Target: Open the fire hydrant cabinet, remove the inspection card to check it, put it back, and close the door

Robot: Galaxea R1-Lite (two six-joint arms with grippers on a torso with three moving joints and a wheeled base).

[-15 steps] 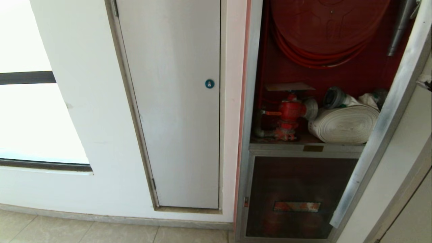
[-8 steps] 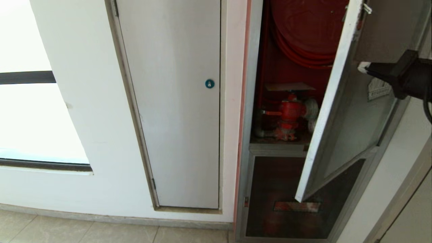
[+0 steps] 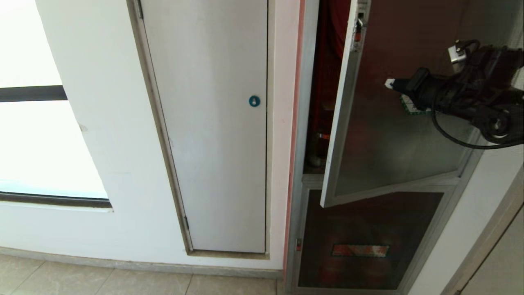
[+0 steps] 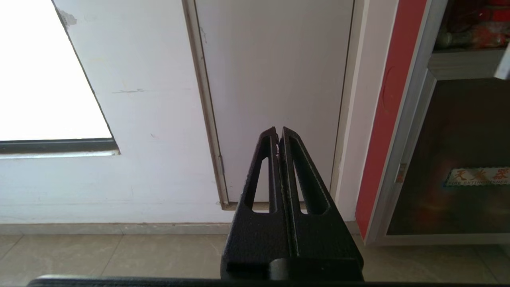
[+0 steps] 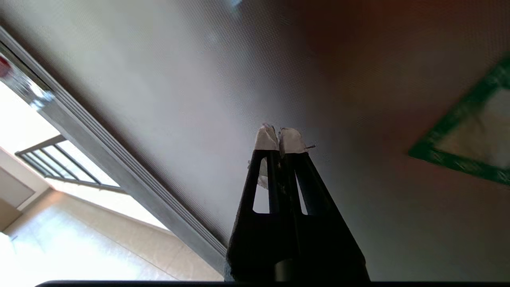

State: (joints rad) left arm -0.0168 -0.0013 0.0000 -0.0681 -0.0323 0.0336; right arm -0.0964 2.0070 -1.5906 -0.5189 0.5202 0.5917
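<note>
Head view: aluminium-framed dark tinted glass door [image 3: 389, 135] stands partly ajar over the silver-framed fire hydrant cabinet with red interior [image 3: 327, 82]; only a narrow red strip shows at its left side. Right gripper [image 3: 389, 84], white-taped tips pressed together with nothing between them, sits at the glass face, near the green-bordered sticker [image 5: 470, 143]. Left gripper [image 4: 279, 131], clenched empty, points at the grey-white panel door with blue round lock [image 3: 213, 123]. Inspection card not visible.

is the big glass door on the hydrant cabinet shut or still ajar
Ajar. The door stands angled off the fire hydrant cabinet, a red gap showing along its latch edge, the right gripper against its glass.
</note>
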